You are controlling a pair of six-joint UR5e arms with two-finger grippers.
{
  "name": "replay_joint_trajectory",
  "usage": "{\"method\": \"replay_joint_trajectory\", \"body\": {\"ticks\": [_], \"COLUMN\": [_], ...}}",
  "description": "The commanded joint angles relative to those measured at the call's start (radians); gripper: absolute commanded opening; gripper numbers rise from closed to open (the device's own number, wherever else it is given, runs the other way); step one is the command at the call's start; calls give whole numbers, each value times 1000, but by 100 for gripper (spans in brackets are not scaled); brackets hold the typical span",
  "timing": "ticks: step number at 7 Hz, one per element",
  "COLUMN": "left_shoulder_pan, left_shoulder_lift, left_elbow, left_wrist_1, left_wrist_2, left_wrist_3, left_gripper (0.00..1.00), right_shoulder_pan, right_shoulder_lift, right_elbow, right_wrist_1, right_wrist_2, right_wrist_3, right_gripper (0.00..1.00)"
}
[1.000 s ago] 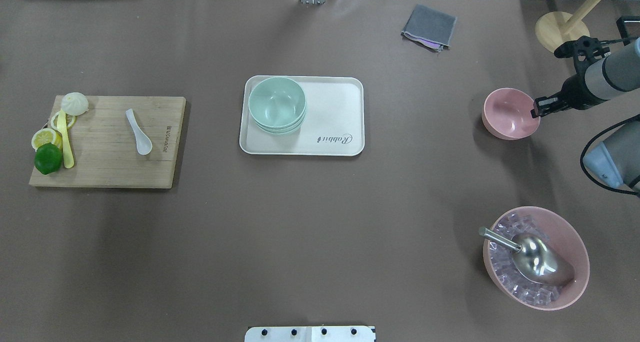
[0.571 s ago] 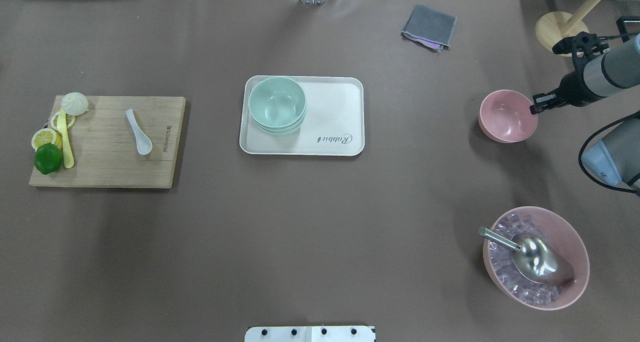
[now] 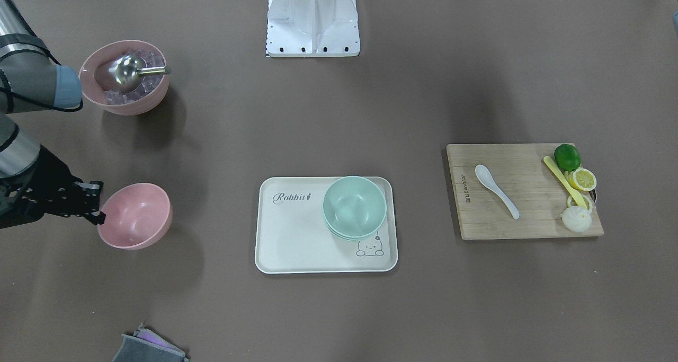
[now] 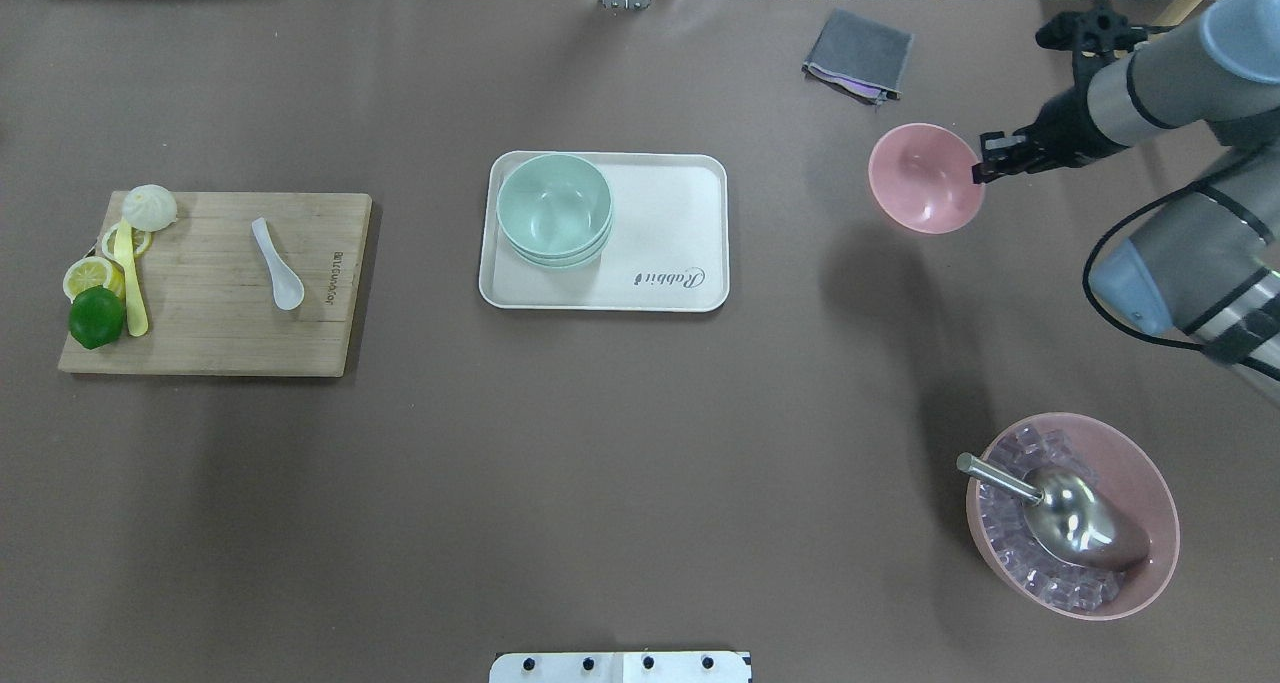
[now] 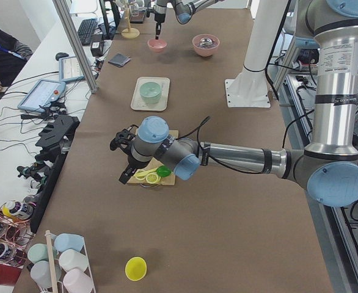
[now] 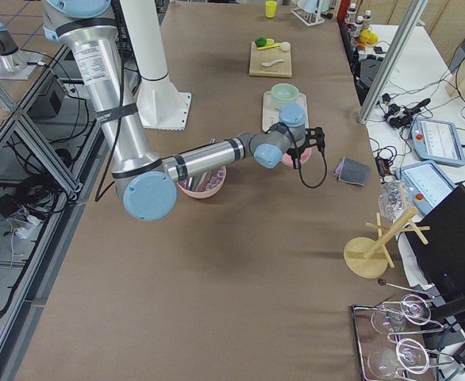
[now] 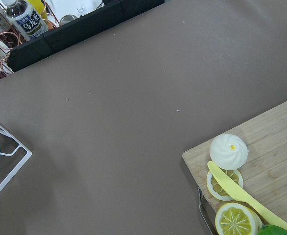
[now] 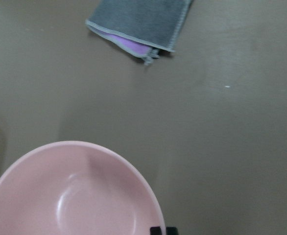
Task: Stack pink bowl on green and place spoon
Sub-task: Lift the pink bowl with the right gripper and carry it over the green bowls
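My right gripper [image 4: 982, 168] is shut on the right rim of the small pink bowl [image 4: 925, 178] and holds it above the table, right of the tray; its shadow falls apart from it. The bowl also shows in the right wrist view [image 8: 75, 196] and the front view [image 3: 135, 216]. Stacked green bowls [image 4: 554, 208] sit on the left part of the white tray [image 4: 670, 213]. A white spoon [image 4: 278, 263] lies on the wooden cutting board [image 4: 200, 333] at the left. My left gripper [image 5: 125, 177] hangs over the board's outer end; I cannot tell whether it is open or shut.
A large pink bowl [image 4: 1150, 483] with ice cubes and a metal scoop [image 4: 1070, 508] stands at the front right. A grey cloth [image 4: 858, 53] lies at the far right. A lime [image 4: 96, 316], lemon slices, a bun and a yellow knife sit on the board's left end.
My right gripper has lifted the pink bowl off the table and carried it left and toward the far side, closer to the tray. Nothing else has moved.
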Motion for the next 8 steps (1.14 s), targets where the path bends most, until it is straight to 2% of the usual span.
{"method": "replay_joint_trajectory", "body": {"ticks": [1, 2, 4, 6, 8], "left_shoulder_pan": [7, 8, 20, 21, 21], "left_shoulder_lift": [0, 0, 0, 0, 0], "left_elbow": [0, 0, 0, 0, 0], "left_wrist_1": [0, 0, 0, 0, 0], "left_wrist_2": [0, 0, 0, 0, 0], "left_wrist_3": [-5, -11, -16, -18, -18], "left_gripper": [98, 98, 98, 98, 98], "right_shoulder_pan": [-100, -158, -232, -325, -370], "right_shoulder_lift": [188, 274, 441, 544, 662], "right_elbow": [11, 6, -2, -75, -235], "right_wrist_1": [-80, -161, -439, -467, -467], "right_wrist_2": [-41, -131, -237, -343, -374], "right_wrist_3": [301, 386, 420, 546, 577], "right_gripper": [0, 0, 0, 0, 0]}}
